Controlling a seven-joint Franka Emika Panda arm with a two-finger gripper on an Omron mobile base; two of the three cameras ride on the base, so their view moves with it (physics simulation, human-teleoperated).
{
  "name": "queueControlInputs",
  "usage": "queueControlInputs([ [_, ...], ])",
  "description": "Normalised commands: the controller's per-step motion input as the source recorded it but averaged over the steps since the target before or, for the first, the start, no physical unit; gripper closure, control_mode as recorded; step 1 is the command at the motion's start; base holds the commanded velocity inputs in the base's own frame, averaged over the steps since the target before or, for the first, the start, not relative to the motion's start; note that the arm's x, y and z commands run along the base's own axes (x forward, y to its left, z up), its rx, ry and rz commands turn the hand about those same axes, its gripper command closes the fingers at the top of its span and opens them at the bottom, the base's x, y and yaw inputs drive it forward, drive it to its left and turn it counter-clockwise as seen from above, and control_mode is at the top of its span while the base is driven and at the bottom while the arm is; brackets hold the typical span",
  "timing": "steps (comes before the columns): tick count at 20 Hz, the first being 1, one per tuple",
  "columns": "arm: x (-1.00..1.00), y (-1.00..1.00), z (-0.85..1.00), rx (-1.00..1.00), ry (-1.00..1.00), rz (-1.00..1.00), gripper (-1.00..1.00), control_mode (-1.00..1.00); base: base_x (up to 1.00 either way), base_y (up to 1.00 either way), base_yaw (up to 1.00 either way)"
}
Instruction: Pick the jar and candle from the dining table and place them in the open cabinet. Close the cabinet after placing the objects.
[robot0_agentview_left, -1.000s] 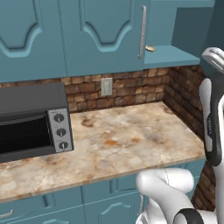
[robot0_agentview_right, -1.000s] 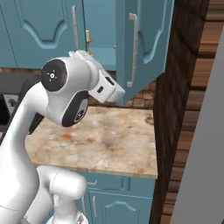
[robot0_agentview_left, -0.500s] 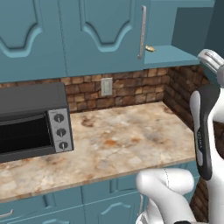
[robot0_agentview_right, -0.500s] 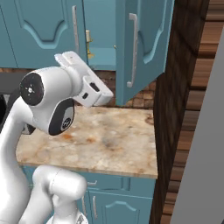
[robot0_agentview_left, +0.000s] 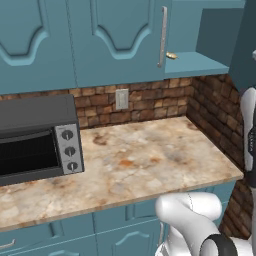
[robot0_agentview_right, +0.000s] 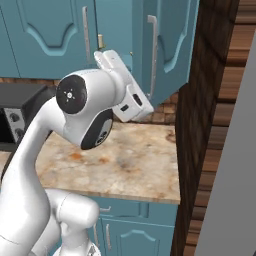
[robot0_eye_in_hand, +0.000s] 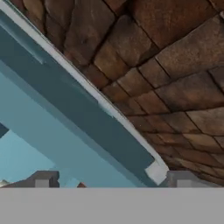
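Observation:
The cabinet (robot0_agentview_left: 200, 64) is open at the upper right, its teal shelf holding a second small brass-coloured thing and the candle (robot0_agentview_left: 171, 55), a small brass stub standing at the shelf's left end beside the neighbouring door's silver handle (robot0_agentview_left: 162, 35). In the right base view the candle (robot0_agentview_right: 100, 41) peeks out above my hand, and the open door (robot0_agentview_right: 172, 30) hangs to its right. In the hand view my gripper (robot0_eye_in_hand: 113, 179) is open, fingertips (robot0_eye_in_hand: 43, 178) wide apart with nothing between them, facing the cabinet's teal underside and brick. The dining table is out of view.
A black toaster oven (robot0_agentview_left: 35, 135) stands on the left of the marbled counter (robot0_agentview_left: 150, 160). A brick backsplash (robot0_agentview_left: 150, 97) with a wall socket runs behind it, and a brick side wall (robot0_agentview_right: 200, 125) closes the right. My arm's elbow (robot0_agentview_right: 85, 110) bulks in front of the counter.
The arm's elbow swung left and then back right in the right base view, and the arm slid toward the right edge of the left base view. The candle stayed on the shelf.

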Motion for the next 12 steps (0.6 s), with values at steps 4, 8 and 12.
queueControlInputs([
  [4, -0.3, -0.54, 0.17, 0.17, -0.02, -0.01, -1.0, -1.0, 0.0, 0.0, 0.0],
  [8, -0.21, 0.01, 0.03, 0.17, -0.09, -0.07, -1.0, -1.0, 0.0, 0.0, 0.0],
  [12, -0.43, 0.11, 0.0, 0.12, -0.12, -0.03, -1.0, -1.0, 0.0, 0.0, 0.0],
])
